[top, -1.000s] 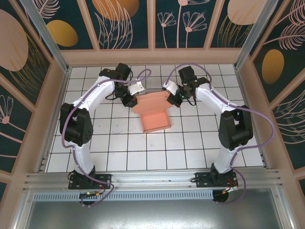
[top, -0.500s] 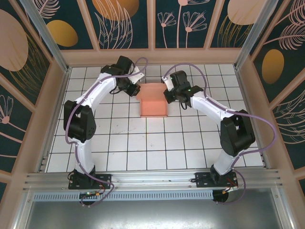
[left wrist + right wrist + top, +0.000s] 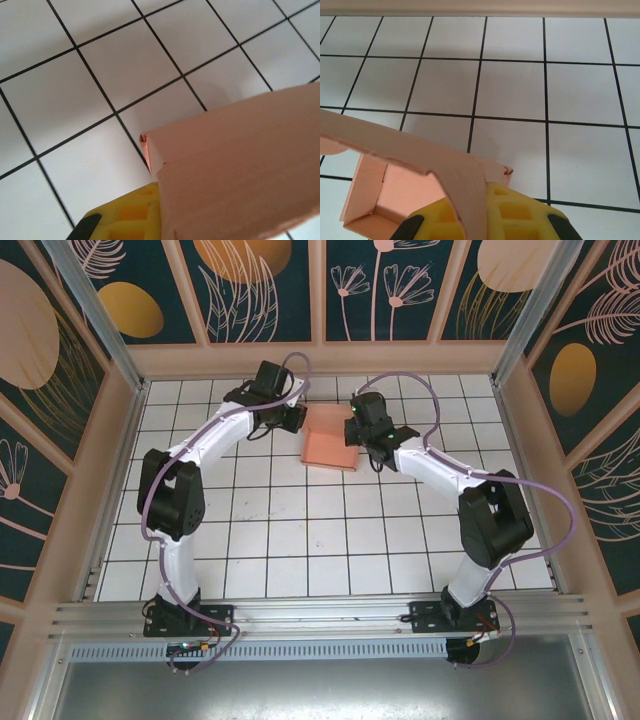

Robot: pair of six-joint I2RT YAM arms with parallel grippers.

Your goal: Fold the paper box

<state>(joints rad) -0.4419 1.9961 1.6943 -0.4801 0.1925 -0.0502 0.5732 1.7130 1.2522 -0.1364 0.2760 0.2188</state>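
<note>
I count one paper box, caught between the two sets of jaws. There are two white arms, the left arm and the right arm, and two grippers, the left gripper and the right gripper. Two purple cables trail along them, one per arm. One tiled table lies below the jaws.

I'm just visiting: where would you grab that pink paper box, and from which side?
Probably by its thin side edges, coming in from left and right together. The paper box sits low on the tiled table, its cardboard walls easiest pinched edge-on; the left tool and right tool flank it that way.
</note>
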